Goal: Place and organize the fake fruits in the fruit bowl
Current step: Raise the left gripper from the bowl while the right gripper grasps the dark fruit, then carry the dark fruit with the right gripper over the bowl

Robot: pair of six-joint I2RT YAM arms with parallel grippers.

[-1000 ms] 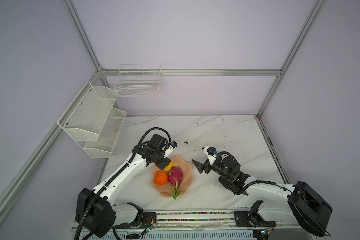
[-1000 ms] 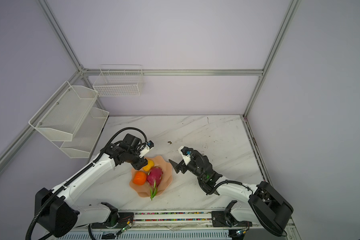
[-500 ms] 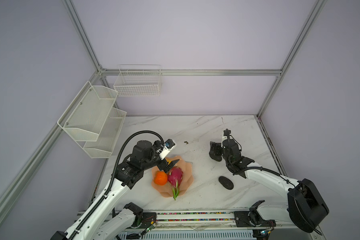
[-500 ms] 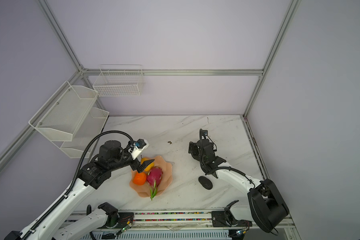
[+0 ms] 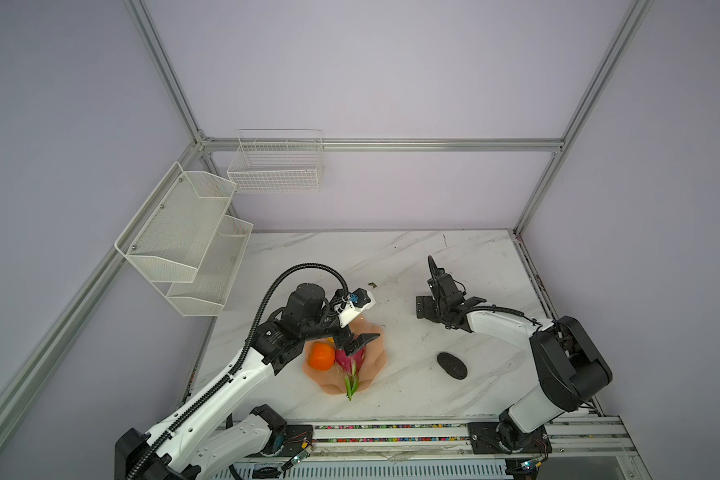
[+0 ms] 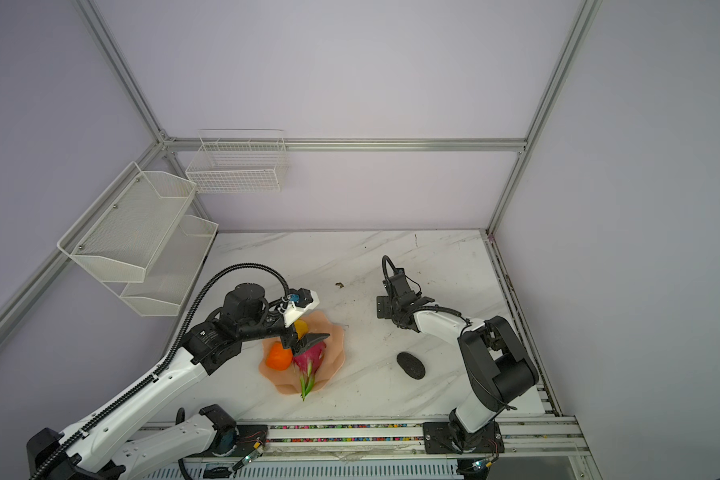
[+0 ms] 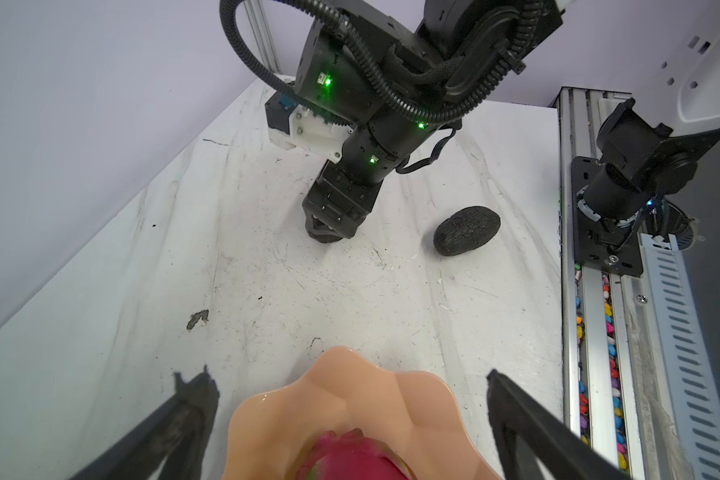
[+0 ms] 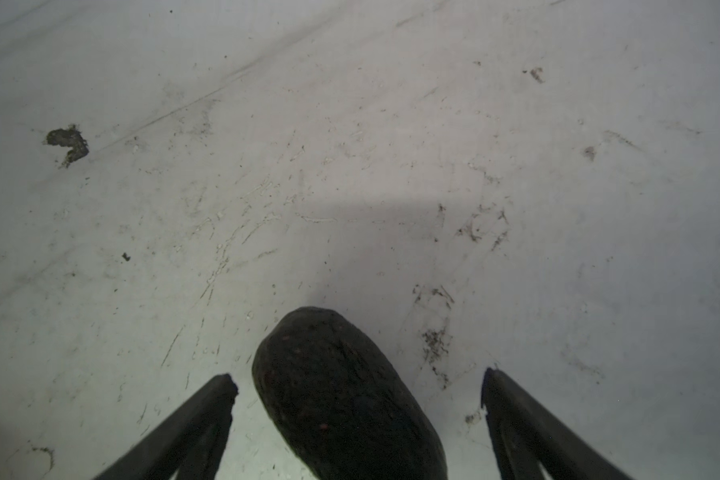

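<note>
left gripper [image 7: 346,380] just released, spread over the bowl [image 5: 376,365] now holding pear [image 6: 300,327], orange [image 5: 321,356], dragon fruit [image 5: 350,360]; right gripper [image 8: 356,378] swung back, jaws apart astride one black oval [image 8: 341,395], second oval [image 5: 452,365] on table [image 5: 391,257], both still out.

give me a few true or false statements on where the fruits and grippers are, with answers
1. The orange is in the bowl. True.
2. The left gripper holds the dragon fruit. False: its jaws are open and empty above the fruit, which lies in the bowl.
3. A black oval lies on the table outside the bowl. True.
4. The right gripper is shut on a second oval. False: its open fingers straddle it with gaps on both sides.
</note>
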